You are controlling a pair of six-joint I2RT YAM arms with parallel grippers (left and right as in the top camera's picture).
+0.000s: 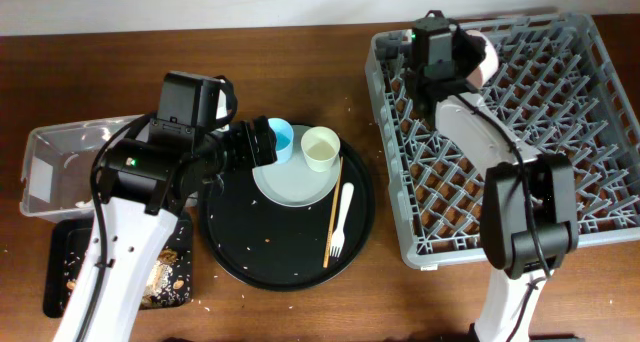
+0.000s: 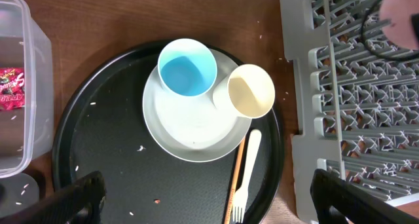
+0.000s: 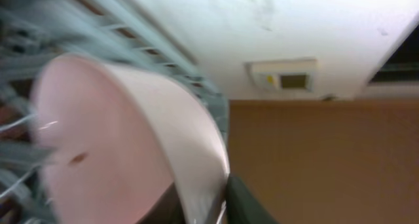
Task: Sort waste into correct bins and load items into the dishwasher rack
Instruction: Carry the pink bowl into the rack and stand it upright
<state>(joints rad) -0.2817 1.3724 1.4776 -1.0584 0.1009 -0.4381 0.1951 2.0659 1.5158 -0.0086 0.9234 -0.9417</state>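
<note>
My right gripper [image 1: 468, 68] is opening at the rim of the small pinkish-white bowl [image 1: 488, 60], letting it go on edge over the far left part of the grey dishwasher rack [image 1: 600, 222]; the right wrist view shows the bowl [image 3: 118, 145] between my fingers [image 3: 209, 194]. My left gripper [image 1: 262, 144] is open and empty, hovering [image 2: 209, 207] above the tray. The light blue cup [image 2: 187, 67] and cream cup [image 2: 251, 90] stand on the pale plate [image 2: 190, 129]. The white fork [image 2: 245, 171] and chopsticks [image 2: 234, 178] lie beside the plate.
The large round black tray [image 1: 230, 242] carries the dishes. The clear tub [image 1: 50, 152] at the left holds a red wrapper [image 2: 10, 88]. The shallow black tray [image 1: 60, 272] below the tub holds food scraps [image 1: 165, 272]. Crumbs dot the table.
</note>
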